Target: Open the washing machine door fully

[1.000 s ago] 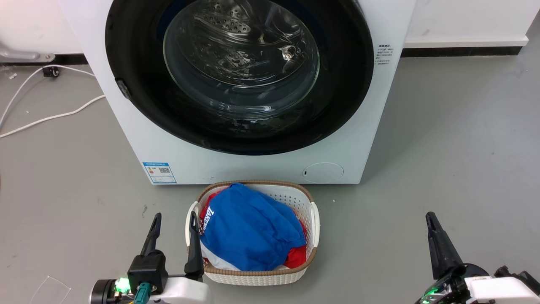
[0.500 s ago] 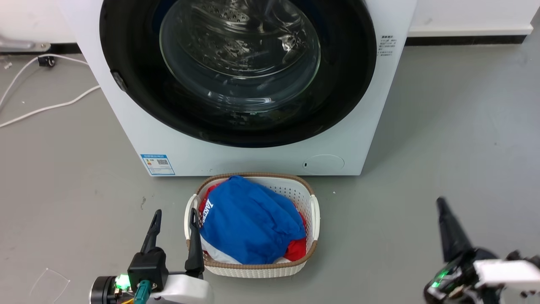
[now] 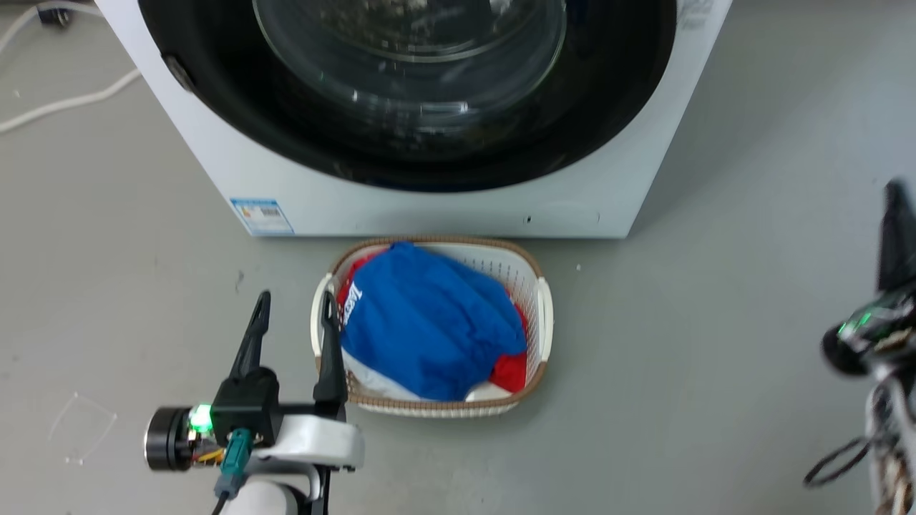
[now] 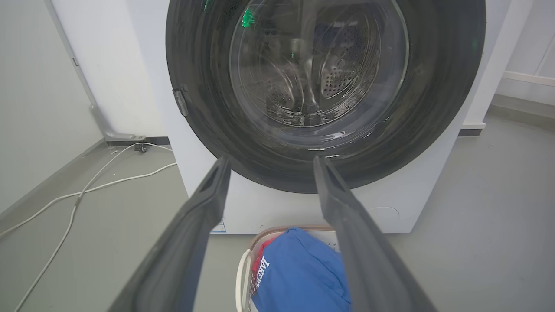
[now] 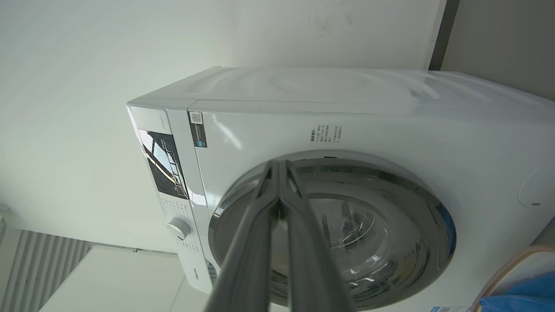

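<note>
The washing machine [image 3: 444,207] stands ahead, white and box-shaped. Its door [image 3: 401,154] is a round glossy black ring around bulging clear glass and lies flat against the front, with a small latch tab [image 4: 181,100] on its left rim. My left gripper [image 3: 293,307] is open and empty, held level well above the floor and well short of the door [image 4: 325,86]. My right gripper [image 3: 894,193] is blurred at the far right, raised off the floor. In its own wrist view the right gripper [image 5: 277,167] is shut and empty, pointing at the door [image 5: 334,229].
A white woven-rim basket [image 3: 544,307] holding blue and red clothes [image 3: 429,322] sits on the grey floor just in front of the machine. White cables [image 3: 64,104] trail on the floor to the machine's left. Open floor lies on the right.
The head camera has tilted down, so the machine sits higher in the picture. My right gripper has risen and swung out to the right edge. The left gripper stays open.
</note>
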You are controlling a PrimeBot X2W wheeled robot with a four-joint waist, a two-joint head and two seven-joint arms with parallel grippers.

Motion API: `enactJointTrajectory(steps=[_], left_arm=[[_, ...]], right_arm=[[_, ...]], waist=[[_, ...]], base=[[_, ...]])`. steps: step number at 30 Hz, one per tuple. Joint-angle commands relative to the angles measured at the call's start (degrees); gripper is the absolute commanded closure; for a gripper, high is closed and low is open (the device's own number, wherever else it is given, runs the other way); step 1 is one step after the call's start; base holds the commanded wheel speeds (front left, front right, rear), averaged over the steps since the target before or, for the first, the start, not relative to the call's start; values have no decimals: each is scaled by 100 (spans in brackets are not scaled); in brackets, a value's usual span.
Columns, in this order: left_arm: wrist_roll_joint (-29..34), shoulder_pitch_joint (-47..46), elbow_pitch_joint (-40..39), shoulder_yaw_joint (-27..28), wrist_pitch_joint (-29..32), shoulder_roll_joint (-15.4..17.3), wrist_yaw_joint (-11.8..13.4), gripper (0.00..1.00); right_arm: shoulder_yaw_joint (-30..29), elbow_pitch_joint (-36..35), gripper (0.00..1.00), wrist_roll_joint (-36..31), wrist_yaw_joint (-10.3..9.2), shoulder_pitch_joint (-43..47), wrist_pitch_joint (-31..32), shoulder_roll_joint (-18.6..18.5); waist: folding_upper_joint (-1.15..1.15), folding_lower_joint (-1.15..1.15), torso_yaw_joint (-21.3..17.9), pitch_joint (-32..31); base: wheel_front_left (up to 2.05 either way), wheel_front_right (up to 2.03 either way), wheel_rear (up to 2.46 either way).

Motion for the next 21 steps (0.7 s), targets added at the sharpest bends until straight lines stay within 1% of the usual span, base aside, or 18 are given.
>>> enactJointTrajectory(steps=[1, 4, 9, 16, 21], left_arm=[[36, -141, -53, -16, -16, -8, -16, 0], [68, -324, -113, -21, -16, -6, -35, 0], [101, -645, -202, -34, -16, -7, -76, 0], [163, -1015, -342, -78, -16, -8, -90, 0], [164, -1212, -395, -133, -16, -8, -74, 0]], right_arm=[[-65, 91, 100, -46, 2, -266, 41, -105], [-175, 271, 100, -97, 2, -773, 103, -251], [-228, 610, 100, -310, 2, -1588, 270, -649], [-42, 1064, 100, -540, 2, -2728, 530, -1104], [276, 1200, 100, -645, 2, -3369, 922, -1269]], waist=[[0, 0, 39, 334], [0, 0, 65, 647], [0, 0, 140, 1135], [0, 0, 246, 1723], [0, 0, 324, 2044]], base=[[0, 0, 0], [0, 0, 0], [0, 0, 0], [0, 0, 0], [0, 0, 0]])
